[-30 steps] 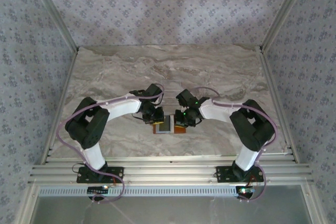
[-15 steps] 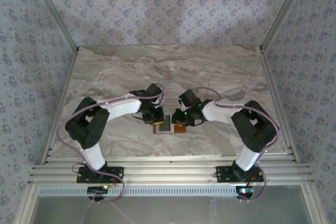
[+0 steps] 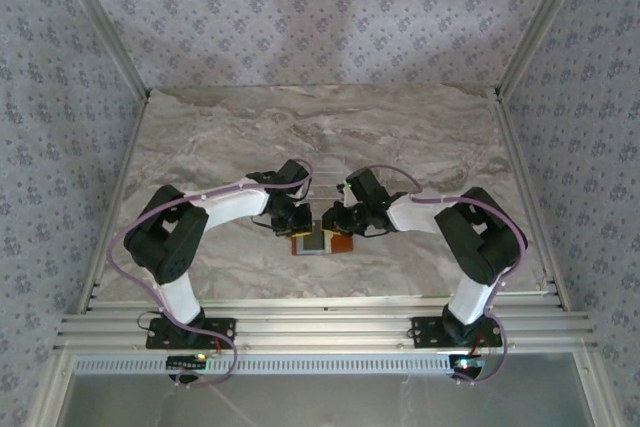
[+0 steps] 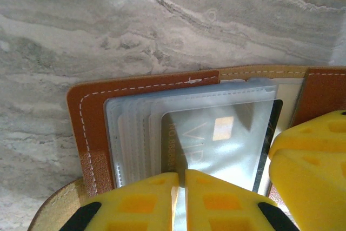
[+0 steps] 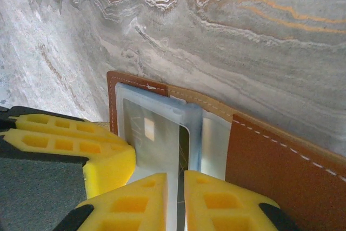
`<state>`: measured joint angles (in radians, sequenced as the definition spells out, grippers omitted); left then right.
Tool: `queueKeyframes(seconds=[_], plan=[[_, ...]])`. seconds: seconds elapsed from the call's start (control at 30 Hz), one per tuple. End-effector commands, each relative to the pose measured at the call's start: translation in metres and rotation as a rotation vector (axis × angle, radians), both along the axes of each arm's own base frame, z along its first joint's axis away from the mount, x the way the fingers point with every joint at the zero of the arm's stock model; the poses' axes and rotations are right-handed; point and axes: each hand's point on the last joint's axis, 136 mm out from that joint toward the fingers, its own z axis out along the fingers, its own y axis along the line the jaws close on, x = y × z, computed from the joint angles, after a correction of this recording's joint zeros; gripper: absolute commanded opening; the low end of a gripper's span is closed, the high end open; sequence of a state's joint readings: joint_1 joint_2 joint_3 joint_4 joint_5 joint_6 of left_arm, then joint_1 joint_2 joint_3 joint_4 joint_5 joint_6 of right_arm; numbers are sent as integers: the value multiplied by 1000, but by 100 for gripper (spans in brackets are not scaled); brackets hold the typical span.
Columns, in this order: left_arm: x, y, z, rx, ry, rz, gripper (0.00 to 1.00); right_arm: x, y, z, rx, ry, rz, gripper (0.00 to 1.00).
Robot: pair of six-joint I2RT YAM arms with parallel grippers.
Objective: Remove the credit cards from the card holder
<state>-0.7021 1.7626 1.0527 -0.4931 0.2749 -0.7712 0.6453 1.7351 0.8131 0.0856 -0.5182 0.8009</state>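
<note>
The card holder (image 3: 343,245) lies open on the marble table between my two arms. Its brown leather (image 4: 89,117) frames a stack of clear plastic sleeves. A silvery credit card (image 4: 216,139) marked VIP sits in the top sleeve, with a darker card edge behind it. My left gripper (image 4: 181,176) is shut on the near edge of the sleeves. My right gripper (image 5: 175,176) is part open around the thin edge of a credit card (image 5: 154,133) that sticks out of the holder (image 5: 270,144). Seen from above, the left gripper (image 3: 296,227) and right gripper (image 3: 333,222) stand close together over the holder.
The marble table (image 3: 320,137) stretches away behind the arms, with patterned walls on three sides. In the left wrist view the right gripper's yellow finger (image 4: 308,155) crowds the holder's right half. The left gripper's fingers (image 5: 70,144) press in at the left of the right wrist view.
My right gripper has swung left over the holder's middle. The left arm and the holder have stayed put.
</note>
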Motion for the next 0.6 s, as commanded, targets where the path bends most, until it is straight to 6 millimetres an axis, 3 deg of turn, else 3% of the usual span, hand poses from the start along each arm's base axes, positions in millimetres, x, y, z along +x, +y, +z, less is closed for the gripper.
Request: queueKeyframes(seconds=[0.0, 0.57], plan=[[-11, 19, -27, 95, 52, 5, 14, -3, 0, -8, 16, 33, 4, 16], [-11, 18, -28, 106, 60, -4, 14, -6, -19, -25, -94, 54, -38, 17]])
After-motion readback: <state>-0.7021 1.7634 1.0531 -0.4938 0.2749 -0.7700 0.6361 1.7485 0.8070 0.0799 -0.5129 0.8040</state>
